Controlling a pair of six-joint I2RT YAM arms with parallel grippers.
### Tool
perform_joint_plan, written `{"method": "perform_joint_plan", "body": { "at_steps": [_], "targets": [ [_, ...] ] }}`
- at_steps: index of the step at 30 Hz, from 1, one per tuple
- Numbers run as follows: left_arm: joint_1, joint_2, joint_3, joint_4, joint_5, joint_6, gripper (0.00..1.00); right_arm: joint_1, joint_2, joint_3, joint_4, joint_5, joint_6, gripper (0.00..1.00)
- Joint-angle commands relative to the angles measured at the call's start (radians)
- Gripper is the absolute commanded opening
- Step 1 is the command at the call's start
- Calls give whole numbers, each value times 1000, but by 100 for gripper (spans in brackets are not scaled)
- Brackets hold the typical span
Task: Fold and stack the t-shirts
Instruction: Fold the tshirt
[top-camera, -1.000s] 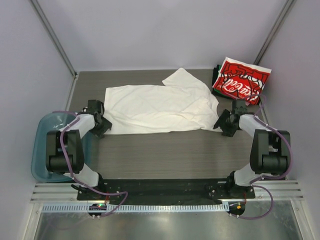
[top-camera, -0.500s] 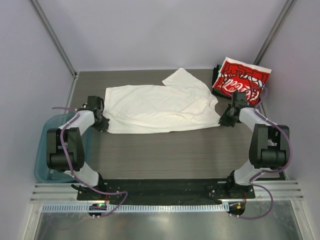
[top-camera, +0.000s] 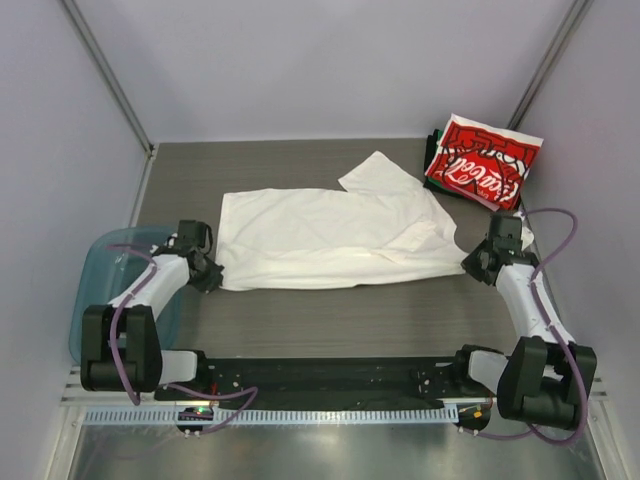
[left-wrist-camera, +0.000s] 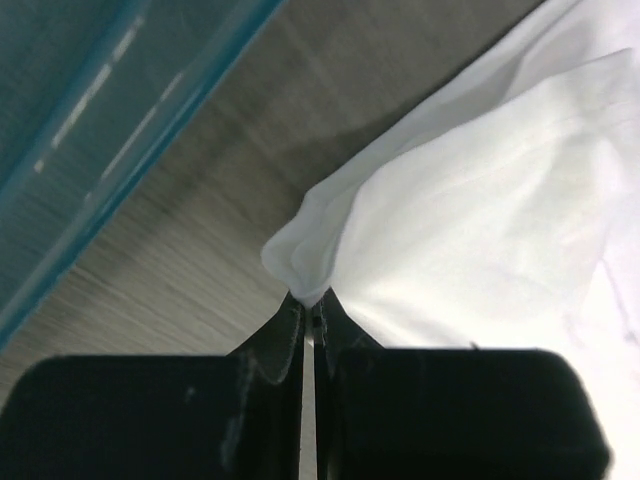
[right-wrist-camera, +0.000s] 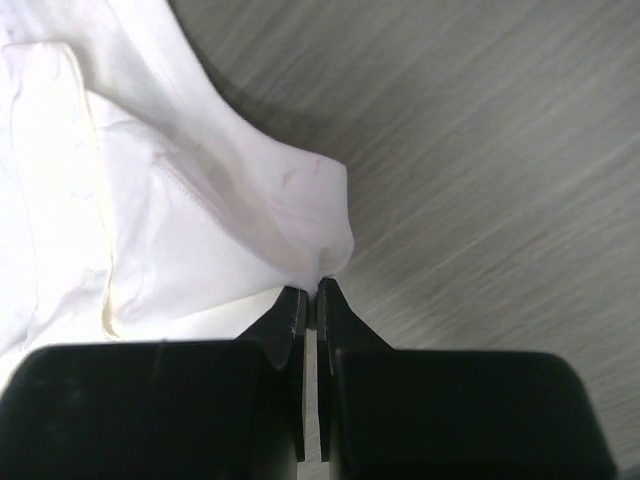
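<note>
From above, the white t-shirt (top-camera: 330, 235) lies spread across the middle of the desk (top-camera: 330, 320), mostly flat, with one sleeve sticking out toward the far side. Soft folds run along its near edge. The left hand (top-camera: 207, 272) sits at the shirt's near left corner and the right hand (top-camera: 478, 262) at its near right corner, both low to the desk. In the far right corner rests a folded red t-shirt (top-camera: 480, 165) with white script lettering. It lies on top of darker folded cloth that shows at its left edge, and it is apart from the white shirt. A teal plastic bin (top-camera: 100, 270) stands at the left edge of the desk, beside the left arm.

In the left wrist view, the left hand (left-wrist-camera: 308, 305) is closed, its two fingers pinching a doubled corner of the white t-shirt (left-wrist-camera: 480, 230). The cloth fans out to the right from the pinch. The grey desk (left-wrist-camera: 200, 230) shows beneath, and the bin wall (left-wrist-camera: 90, 110) fills the upper left.

In the right wrist view, the right hand (right-wrist-camera: 310, 292) is likewise closed on a corner of the white t-shirt (right-wrist-camera: 150, 190), with a seam and a fold visible in the fabric to the left. Bare desk (right-wrist-camera: 480, 150) lies to the right.
</note>
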Motion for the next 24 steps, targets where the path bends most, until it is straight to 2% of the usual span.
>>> {"method": "perform_joint_plan", "body": {
  "at_steps": [1, 5, 6, 7, 8, 9, 11, 12, 14, 16, 20, 23, 24],
  "targets": [
    [-21, -57, -55, -16, -12, -37, 0, -46, -69, -46, -19, 96, 69, 1],
    [-24, -113, -101, -40, -6, -60, 0, -89, -133, -100, -36, 95, 110, 1],
    [-22, -124, -113, -54, 0, -66, 3, -89, -158, -108, -34, 93, 118, 4],
    [-28, -138, -121, -58, 10, -91, 7, -89, -167, -113, -42, 87, 129, 13],
    [-31, -164, -127, -57, 26, -102, 14, -89, -176, -117, -45, 61, 146, 38],
    [-37, -182, -129, -68, 44, -112, 33, -89, -187, -123, -45, 41, 170, 60],
    [-60, -244, -112, -80, 46, -140, 59, -89, -198, -143, -26, -6, 192, 95],
    [-67, -262, -95, -97, 34, -143, 73, -89, -198, -143, -17, -14, 190, 97],
    [-71, -299, -26, -124, 8, -114, 78, -89, -189, -130, -14, -23, 174, 99],
    [-73, -298, 56, -123, -35, -73, 79, -87, -190, -101, -13, -41, 137, 100],
    [-71, -169, 218, -50, -89, 97, 80, -78, -216, -51, -6, -156, 89, 100],
    [-71, 54, 411, -29, -120, 159, 77, -35, -250, -33, -8, -196, 66, 100],
    [-70, 178, 463, -28, -121, 200, 76, -9, -256, -33, -20, -201, 58, 100]
  ]
}}
